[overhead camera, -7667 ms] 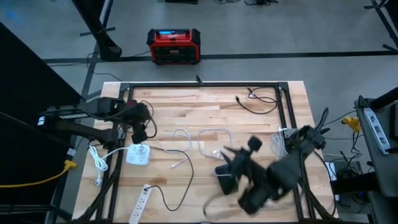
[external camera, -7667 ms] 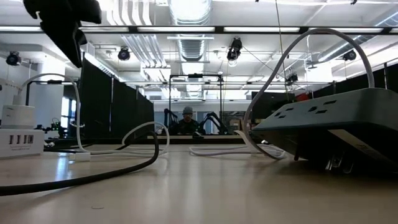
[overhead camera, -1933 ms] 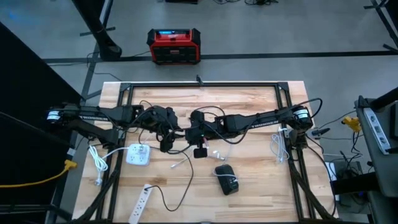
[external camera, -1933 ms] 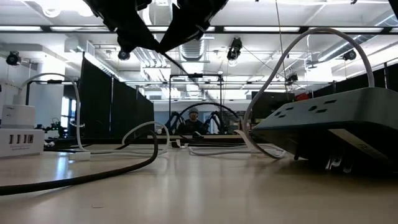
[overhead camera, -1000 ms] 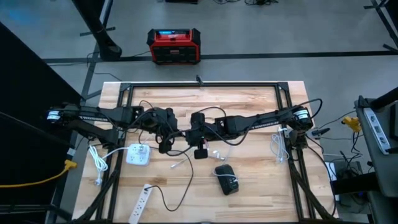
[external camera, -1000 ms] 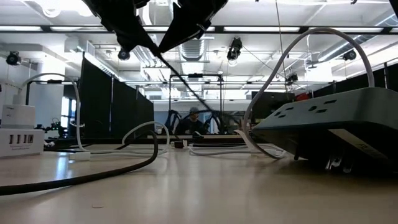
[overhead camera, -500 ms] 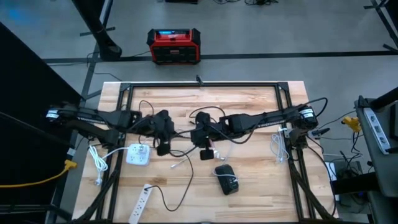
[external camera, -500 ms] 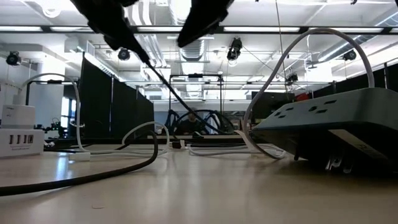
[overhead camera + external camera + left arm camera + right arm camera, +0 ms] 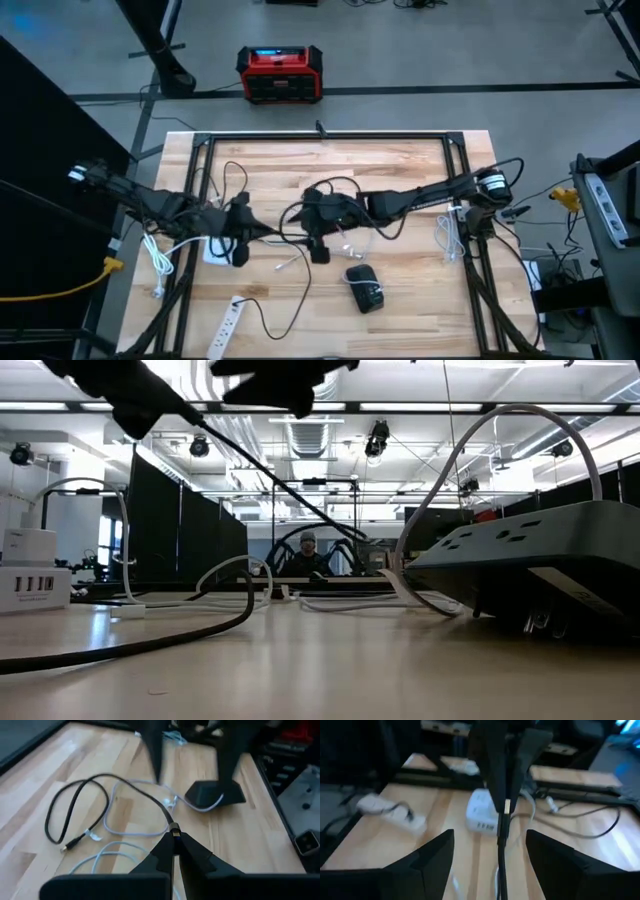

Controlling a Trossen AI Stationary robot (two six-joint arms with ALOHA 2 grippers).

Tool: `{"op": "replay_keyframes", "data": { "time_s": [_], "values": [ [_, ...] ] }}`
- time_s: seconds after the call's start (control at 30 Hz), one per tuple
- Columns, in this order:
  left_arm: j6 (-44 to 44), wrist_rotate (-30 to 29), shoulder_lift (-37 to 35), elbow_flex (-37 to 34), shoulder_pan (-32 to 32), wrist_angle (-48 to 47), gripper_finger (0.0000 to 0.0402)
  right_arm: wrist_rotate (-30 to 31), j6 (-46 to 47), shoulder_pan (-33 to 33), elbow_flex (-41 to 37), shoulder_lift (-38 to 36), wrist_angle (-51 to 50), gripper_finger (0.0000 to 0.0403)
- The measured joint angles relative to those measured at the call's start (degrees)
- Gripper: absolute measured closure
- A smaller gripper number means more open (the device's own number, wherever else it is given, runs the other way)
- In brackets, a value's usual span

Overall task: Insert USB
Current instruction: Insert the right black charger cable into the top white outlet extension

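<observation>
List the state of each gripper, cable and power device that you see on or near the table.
left gripper: shut on the black cable's plug end
right gripper: open, fingers wide apart
black cable: plug end lifted, not yet plugged in
white charger: flat on the table
black power block: lying on the table
white power strip: lying flat
red unit: on the floor, screen lit
</observation>
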Motion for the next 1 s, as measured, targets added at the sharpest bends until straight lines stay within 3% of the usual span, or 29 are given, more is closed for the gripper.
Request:
{"op": "replay_keyframes", "data": {
  "time_s": [0.17,0.37,0.57,0.83,1.0],
  "values": [
    [0.1,-5.1,-2.0,-1.9,-4.3,4.2,0.0400,8.4,0.8,2.8,-0.2,4.3,8.8,0.0191],
    [0.0,-8.9,-2.3,-1.9,-8.4,5.1,0.0400,13.7,1.4,4.4,-0.3,7.6,16.0,0.0210],
    [-2.4,-18.1,-2.3,-1.9,-14.7,5.5,0.0400,14.3,2.1,4.3,-1.4,9.2,23.7,0.0224],
    [-4.3,-32.5,-3.7,-1.9,-25.3,5.2,0.0400,11.8,2.2,4.0,-9.6,14.0,56.1,0.0248],
    [-4.3,-34.8,-3.6,-1.9,-26.4,5.3,0.0400,11.1,4.4,3.9,-7.9,18.3,60.8,0.0261]
  ]
}}
